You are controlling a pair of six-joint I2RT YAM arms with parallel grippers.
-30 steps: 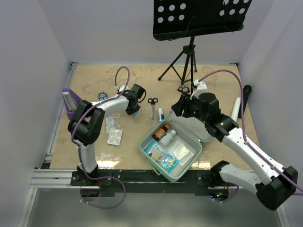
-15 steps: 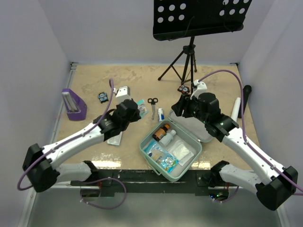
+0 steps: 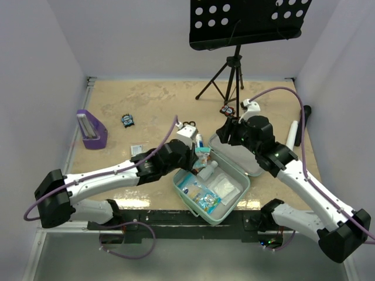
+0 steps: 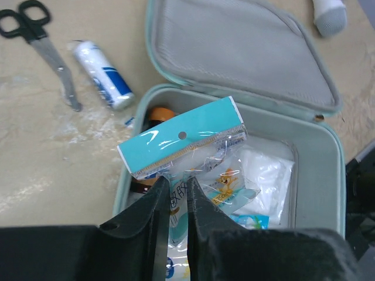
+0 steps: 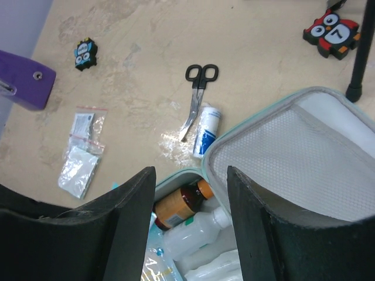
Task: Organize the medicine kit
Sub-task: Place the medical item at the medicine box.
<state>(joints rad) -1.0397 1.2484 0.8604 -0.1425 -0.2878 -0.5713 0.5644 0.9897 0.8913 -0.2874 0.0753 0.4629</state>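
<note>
Mint-green soft square medicine kit (image 3: pixel 233 205) is sitting open at the near edge of the table, centre, btwn the two arms. Its grey-lined lid (image 3: pixel 243 161) is lying back toward the far right. Left gripper (image 3: pixel 195 157) is reaching over the kit's far-left corner, fingers (image 4: pixel 149 205) nearly together, pinching a clear plastic packet w/ turquoise card header (image 4: pixel 181 136). The packet is hanging tilted above the contents. Inside the kit: amber bottle w/ orange cap (image 5: pixel 176 205), white plastic bottle (image 5: pixel 196 229), white flat pouch (image 4: pixel 266 175).

Right gripper (image 5: pixel 188 181) is hovering above the kit's far side, fingers part open, nothing btwn them.

Black-handled scissors (image 5: pixel 199 88) and small white roll w/ blue label (image 5: pixel 206 130) are lying on the table just beside the kit's far-left side. Clear zip bags (image 5: pixel 82 155) are lying farther left. Purple stand (image 3: pixel 92 130) is sitting well apart, near the left wall.
</note>
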